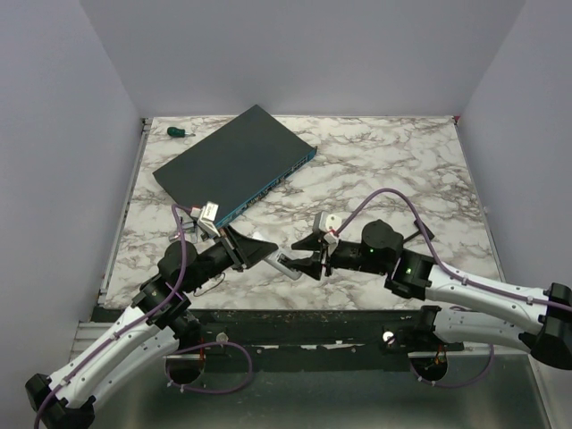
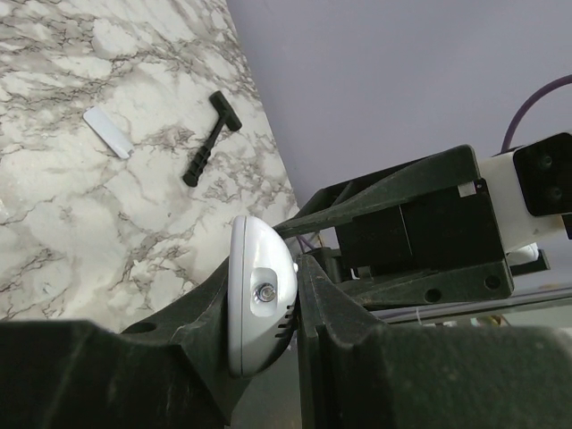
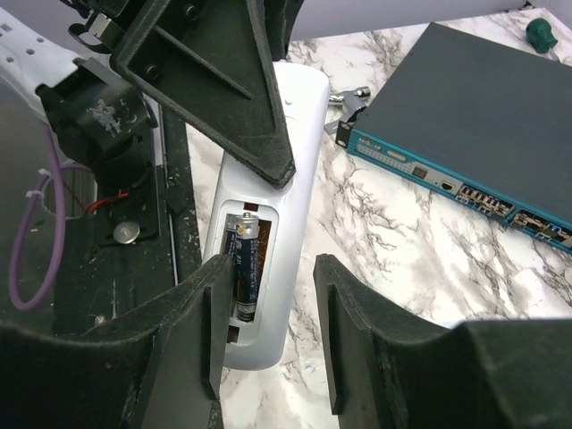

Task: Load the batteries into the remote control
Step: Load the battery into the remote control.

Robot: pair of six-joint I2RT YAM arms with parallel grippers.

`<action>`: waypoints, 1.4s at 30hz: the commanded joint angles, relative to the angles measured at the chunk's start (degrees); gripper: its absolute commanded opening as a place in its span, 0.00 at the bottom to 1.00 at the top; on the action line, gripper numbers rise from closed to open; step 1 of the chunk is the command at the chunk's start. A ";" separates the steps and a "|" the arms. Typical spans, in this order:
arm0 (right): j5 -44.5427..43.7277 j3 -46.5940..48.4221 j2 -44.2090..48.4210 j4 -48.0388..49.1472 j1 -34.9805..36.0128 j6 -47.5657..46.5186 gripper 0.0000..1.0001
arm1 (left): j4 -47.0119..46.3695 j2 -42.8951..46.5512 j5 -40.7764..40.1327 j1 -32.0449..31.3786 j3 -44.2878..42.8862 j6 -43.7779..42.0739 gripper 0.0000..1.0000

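Note:
The white remote control (image 3: pixel 284 170) is held in the air by my left gripper (image 2: pixel 284 308), which is shut on its rounded end. The remote's back faces the right wrist camera. Its battery bay is open, with two dark batteries (image 3: pixel 246 268) lying in it. My right gripper (image 3: pixel 268 335) is open, with its jaws on either side of the remote's near end. Its left finger (image 3: pixel 192 331) is right beside the batteries. In the top view the two grippers (image 1: pixel 268 250) (image 1: pixel 313 259) meet over the table's front edge with the remote (image 1: pixel 288 264) between them.
A large flat dark network box (image 1: pixel 234 165) lies at the back left, with a green-handled screwdriver (image 1: pixel 180 132) behind it. A small white flat strip (image 2: pixel 107 132) and a black tool (image 2: pixel 210 138) lie on the marble table (image 1: pixel 393 161).

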State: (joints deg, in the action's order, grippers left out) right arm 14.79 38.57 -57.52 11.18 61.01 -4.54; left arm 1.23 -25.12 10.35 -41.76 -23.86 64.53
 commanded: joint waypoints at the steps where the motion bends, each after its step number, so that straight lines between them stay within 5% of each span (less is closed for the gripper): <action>1: 3.51 -1.56 1.31 2.54 -0.18 0.57 0.49 | -3.92 -0.26 1.95 -0.32 -0.44 0.86 0.00; 14: 7.36 -2.71 6.04 4.71 -0.19 -1.62 0.52 | -2.24 -2.94 3.76 -0.26 -1.84 0.77 0.00; 21: 8.69 -2.71 9.76 -1.18 -0.17 -12.12 0.52 | -1.32 -4.38 5.59 -0.30 -2.89 0.33 0.00; 38: -5.81 3.14 6.02 -2.40 -0.18 15.95 0.43 | 0.87 -4.70 4.94 -0.30 -3.46 -0.02 0.00; 42: -0.78 5.60 5.19 -6.40 -0.18 9.47 0.34 | 2.00 -5.34 5.62 -0.26 -5.21 -1.10 0.00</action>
State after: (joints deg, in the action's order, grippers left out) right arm 12.45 40.69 -51.99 8.67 61.01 6.68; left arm 3.03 -30.09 14.41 -41.76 -25.47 64.77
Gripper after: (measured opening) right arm 0.349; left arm 0.273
